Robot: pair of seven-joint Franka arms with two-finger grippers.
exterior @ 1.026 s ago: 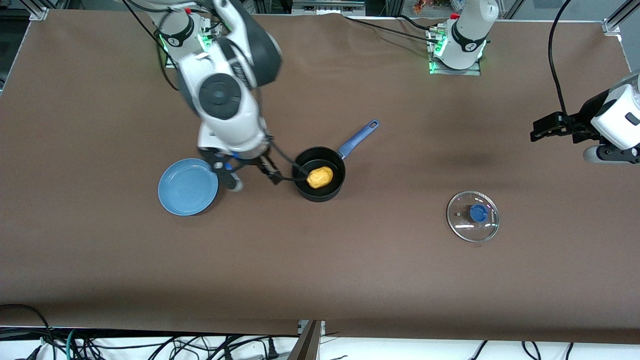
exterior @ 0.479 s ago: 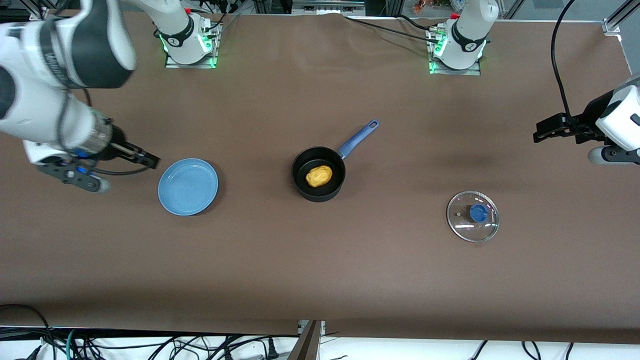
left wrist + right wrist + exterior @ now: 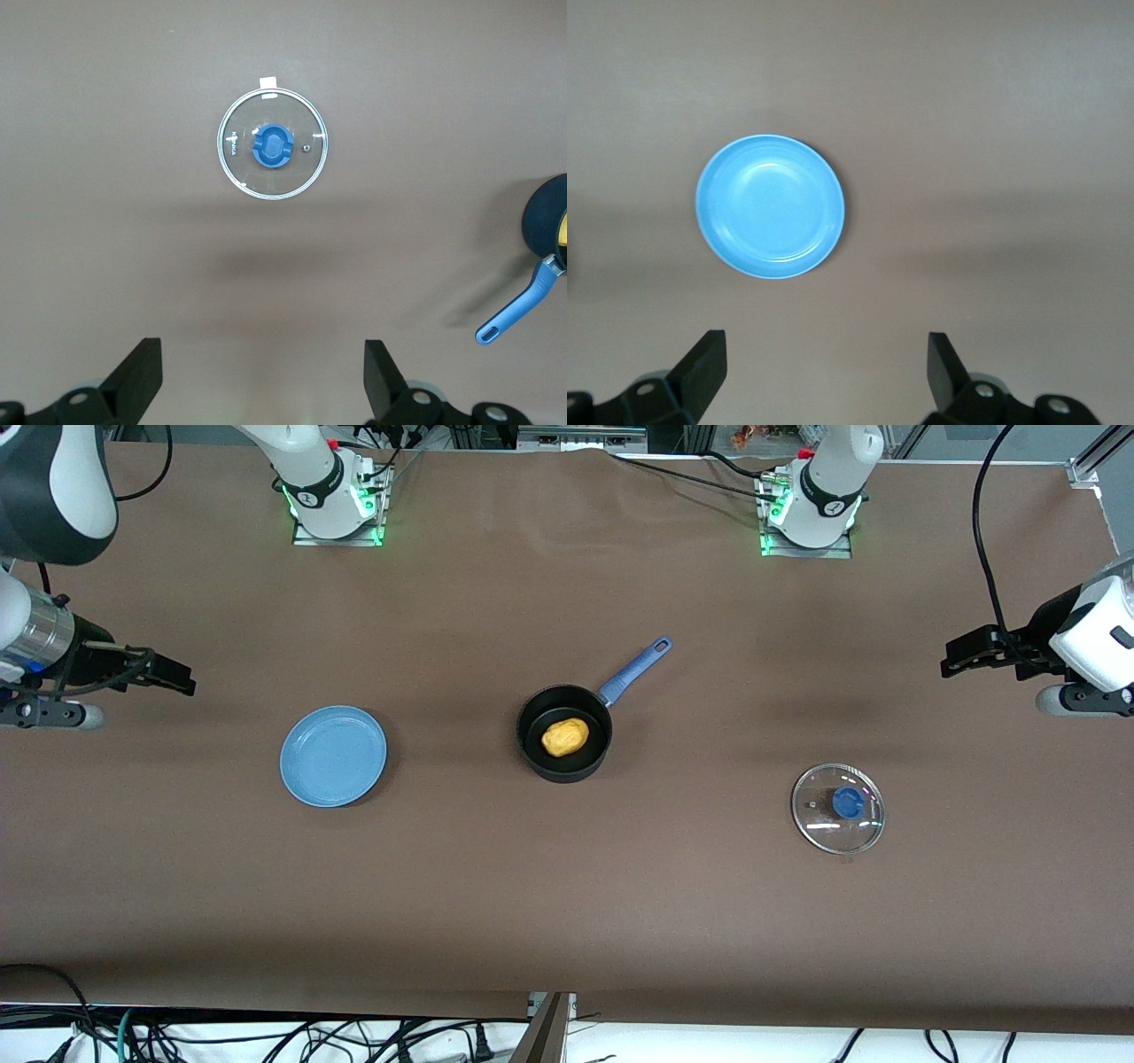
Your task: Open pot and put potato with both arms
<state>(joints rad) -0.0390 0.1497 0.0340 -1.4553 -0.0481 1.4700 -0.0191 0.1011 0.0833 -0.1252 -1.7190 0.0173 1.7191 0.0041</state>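
The pot [image 3: 564,733] sits mid-frame on the desk [image 3: 567,903], lidless, with the potato [image 3: 565,737] inside. The lid [image 3: 838,808] lies at right, the plate [image 3: 333,755] at left. The left gripper [image 3: 955,661] hangs at the right edge, fingers [image 3: 135,379] spread and empty. The right gripper [image 3: 182,683] hangs at the left edge, fingers [image 3: 702,365] likewise released.

A round blue plate [image 3: 333,755] lies flat and empty on the brown tabletop [image 3: 567,903], toward the right arm's end. Along the tabletop's edge nearest the front camera, a tangle of black cables [image 3: 266,1036] hangs over a white floor.
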